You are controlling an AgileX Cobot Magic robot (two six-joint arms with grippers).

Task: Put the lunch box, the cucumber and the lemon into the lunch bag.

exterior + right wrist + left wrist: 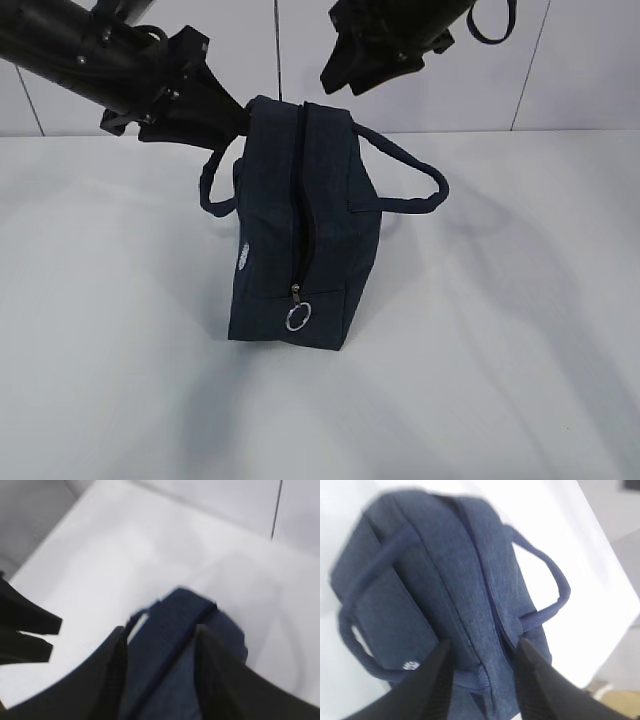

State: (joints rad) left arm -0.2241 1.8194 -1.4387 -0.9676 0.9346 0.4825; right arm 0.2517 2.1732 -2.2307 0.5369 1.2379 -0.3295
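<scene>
Exterior view shows the zipped lunch bag standing on the worktop, both the left hand and right hand released, jaws apart and empty — a passing finger could snag a loop handle and topple it.

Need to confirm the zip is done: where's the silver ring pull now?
In the exterior view, the silver ring pull hangs at the lunch bag's near end, low and central, facing the camera.

Matt navy woven cloth lunch bag, shiny metal ring pull at its zipper end, on smooth white table.
</scene>
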